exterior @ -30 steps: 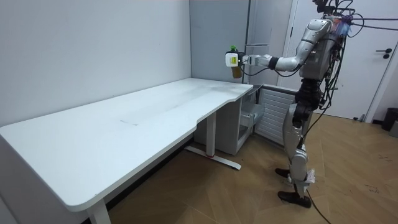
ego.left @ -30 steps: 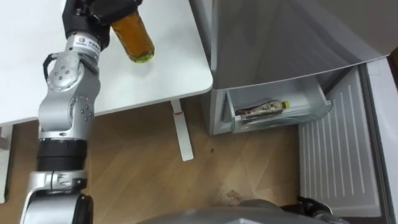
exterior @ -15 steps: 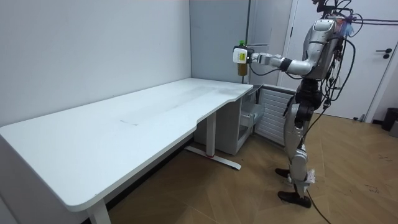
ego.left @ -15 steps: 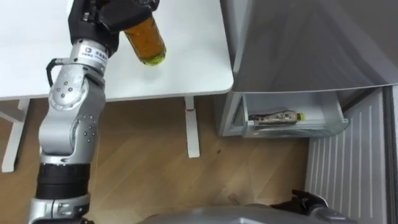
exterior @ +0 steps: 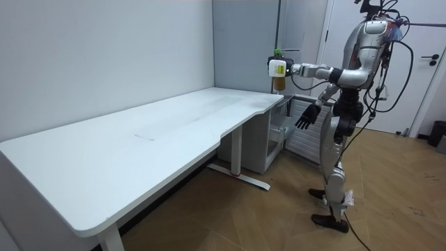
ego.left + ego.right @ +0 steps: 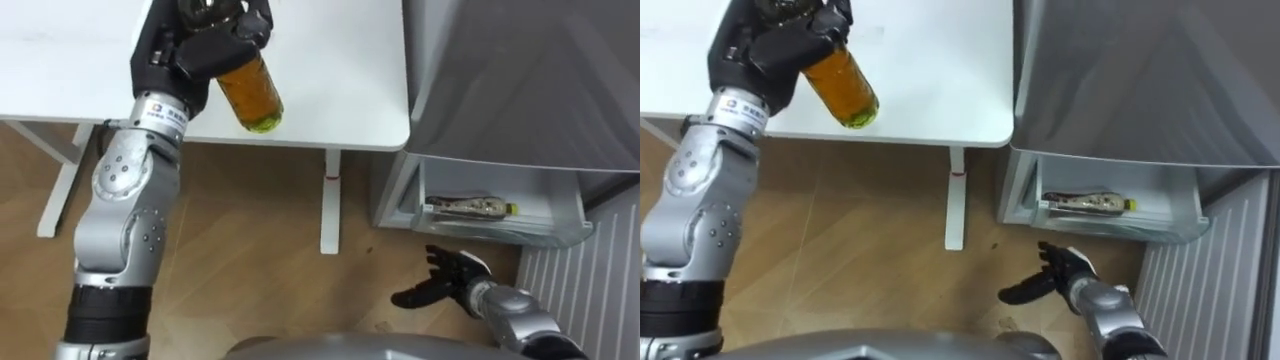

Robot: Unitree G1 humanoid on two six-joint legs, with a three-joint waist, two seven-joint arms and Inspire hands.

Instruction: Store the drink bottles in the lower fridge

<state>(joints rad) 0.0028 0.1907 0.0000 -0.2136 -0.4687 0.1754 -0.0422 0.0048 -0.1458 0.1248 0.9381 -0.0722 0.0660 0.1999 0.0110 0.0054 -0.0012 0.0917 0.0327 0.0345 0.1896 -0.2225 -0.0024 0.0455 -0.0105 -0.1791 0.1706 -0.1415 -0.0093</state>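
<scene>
My left hand (image 6: 196, 48) is shut on an amber drink bottle (image 6: 252, 95), held tilted above the white table's right end; the same bottle (image 6: 843, 92) points its base down toward the table edge. In the room view the bottle (image 5: 278, 70) is raised at chest height in front of the grey fridge (image 5: 244, 42). The fridge's lower drawer (image 6: 500, 230) is pulled out, with another bottle (image 6: 466, 207) lying flat inside. My right hand (image 6: 446, 283) hangs open below the drawer, over the wooden floor.
The white table (image 6: 330, 70) runs off to the left; its leg (image 6: 331, 205) stands just left of the fridge body (image 6: 520, 90). The fridge's ribbed open door (image 6: 590, 300) is at lower right. I stand on wooden floor before the drawer.
My left arm has moved the bottle a little, still over the table. My right hand has risen into view, open. The eye view has shifted as I turned.
</scene>
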